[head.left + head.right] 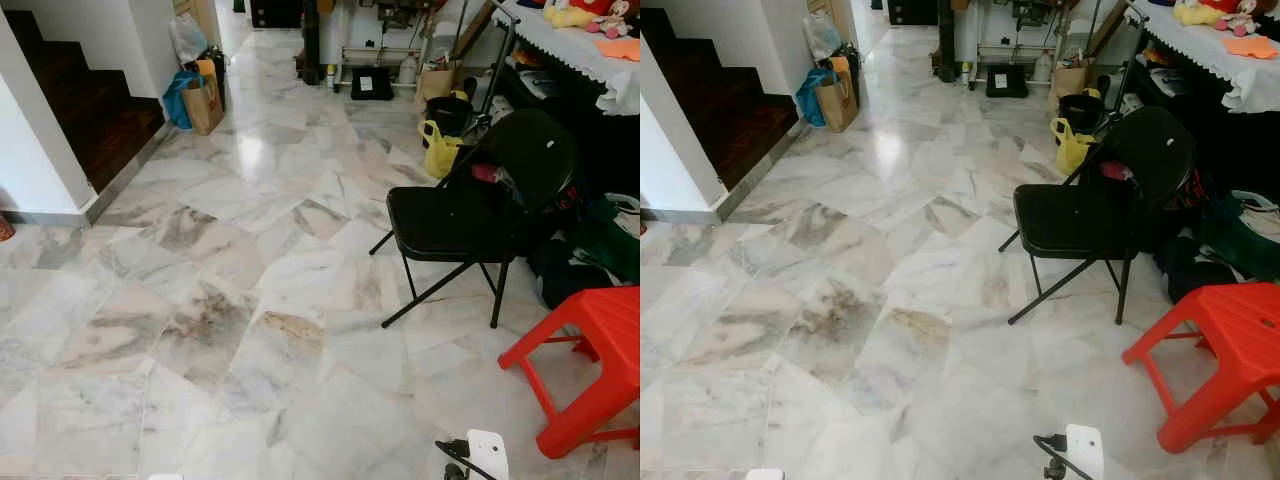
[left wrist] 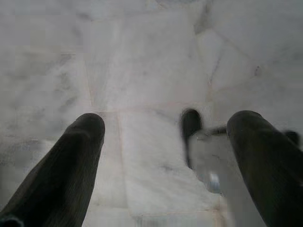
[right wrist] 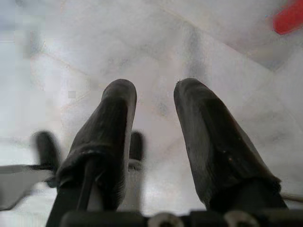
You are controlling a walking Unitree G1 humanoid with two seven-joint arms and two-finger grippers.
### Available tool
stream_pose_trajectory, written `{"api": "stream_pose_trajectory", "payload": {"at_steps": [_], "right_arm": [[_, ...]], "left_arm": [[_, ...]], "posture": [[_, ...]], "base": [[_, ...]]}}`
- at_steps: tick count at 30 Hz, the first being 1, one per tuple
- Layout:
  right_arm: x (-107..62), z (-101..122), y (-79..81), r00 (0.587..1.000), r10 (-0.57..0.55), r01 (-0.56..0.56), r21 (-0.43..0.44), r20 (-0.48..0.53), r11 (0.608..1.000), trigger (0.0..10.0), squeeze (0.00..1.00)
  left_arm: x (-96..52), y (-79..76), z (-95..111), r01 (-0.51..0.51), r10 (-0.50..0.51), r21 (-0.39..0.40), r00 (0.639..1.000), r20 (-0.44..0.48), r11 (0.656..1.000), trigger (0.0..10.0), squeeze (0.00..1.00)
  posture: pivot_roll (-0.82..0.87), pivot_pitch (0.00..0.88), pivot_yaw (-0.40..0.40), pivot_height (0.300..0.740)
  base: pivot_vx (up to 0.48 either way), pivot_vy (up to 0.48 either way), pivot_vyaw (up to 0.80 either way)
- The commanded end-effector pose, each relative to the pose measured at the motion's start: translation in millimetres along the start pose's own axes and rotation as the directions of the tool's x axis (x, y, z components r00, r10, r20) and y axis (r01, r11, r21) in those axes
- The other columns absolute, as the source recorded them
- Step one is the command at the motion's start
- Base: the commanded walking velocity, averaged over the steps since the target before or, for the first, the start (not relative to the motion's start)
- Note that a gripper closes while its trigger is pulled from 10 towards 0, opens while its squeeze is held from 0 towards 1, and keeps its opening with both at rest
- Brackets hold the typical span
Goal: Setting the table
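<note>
the landmark here is the black folding chair (image 1: 470, 215), standing on a white marble floor (image 1: 230, 300) with grey and brown veining. just beside it on the robot's right, and a little nearer the robot, is a red plastic stool (image 1: 600, 350). behind the chair, against the right edge of the room, runs a tabletop (image 1: 575, 45) covered with a white lace-edged cloth; soft toys and an orange cloth lie on it. no plates or cutlery can be made out on that tabletop. beyond the chair sit a yellow plastic bag (image 1: 440, 150) and a black bucket (image 1: 447, 112). well apart from the chair, across the floor to the robot's left, a brown paper bag (image 1: 203, 100) and a blue bag (image 1: 178, 98) stand near a dark wooden staircase (image 1: 90, 110).

the left gripper (image 2: 165, 127) hangs over bare marble, its jaws spread wide with nothing between them. the right gripper (image 3: 154, 101) also hangs over the floor, its jaws apart by a narrow gap and holding nothing; a blurred bit of the red stool shows in the corner of its wrist view. a white and black part of the robot (image 1: 485, 455) shows low in the head view, nearer than the stool.
</note>
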State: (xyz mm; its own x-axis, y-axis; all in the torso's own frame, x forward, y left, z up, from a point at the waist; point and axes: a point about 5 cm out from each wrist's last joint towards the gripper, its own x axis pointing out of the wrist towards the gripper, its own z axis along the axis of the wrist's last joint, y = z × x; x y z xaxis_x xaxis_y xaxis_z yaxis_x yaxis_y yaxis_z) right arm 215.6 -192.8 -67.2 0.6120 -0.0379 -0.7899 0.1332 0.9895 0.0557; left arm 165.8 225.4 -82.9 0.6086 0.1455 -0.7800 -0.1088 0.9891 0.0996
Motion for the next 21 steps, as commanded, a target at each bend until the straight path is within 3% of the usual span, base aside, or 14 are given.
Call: {"api": "stream_pose_trajectory", "payload": {"at_steps": [1,21], "right_arm": [[2.6,19.9,10.1,0.998,0.052,-0.051,-0.003,0.046,0.999,10.0,0.0],[3.1,25.2,11.8,0.997,0.049,-0.051,0.022,0.06,0.998,10.0,0.0]], "left_arm": [[1.7,-6.3,3.0,0.03,-0.031,-0.037,0.999,-0.01,0.999,10.0,0.0],[2.6,-8.3,5.7,0.029,-0.03,-0.05,1.0,-0.008,0.998,10.0,0.0]], "posture": [[0.05,0.022,-0.038,0.74],[0.05,0.029,-0.04,0.74]], "base": [[0.0,0.0,0.0],[0.0,0.0,0.0]]}}
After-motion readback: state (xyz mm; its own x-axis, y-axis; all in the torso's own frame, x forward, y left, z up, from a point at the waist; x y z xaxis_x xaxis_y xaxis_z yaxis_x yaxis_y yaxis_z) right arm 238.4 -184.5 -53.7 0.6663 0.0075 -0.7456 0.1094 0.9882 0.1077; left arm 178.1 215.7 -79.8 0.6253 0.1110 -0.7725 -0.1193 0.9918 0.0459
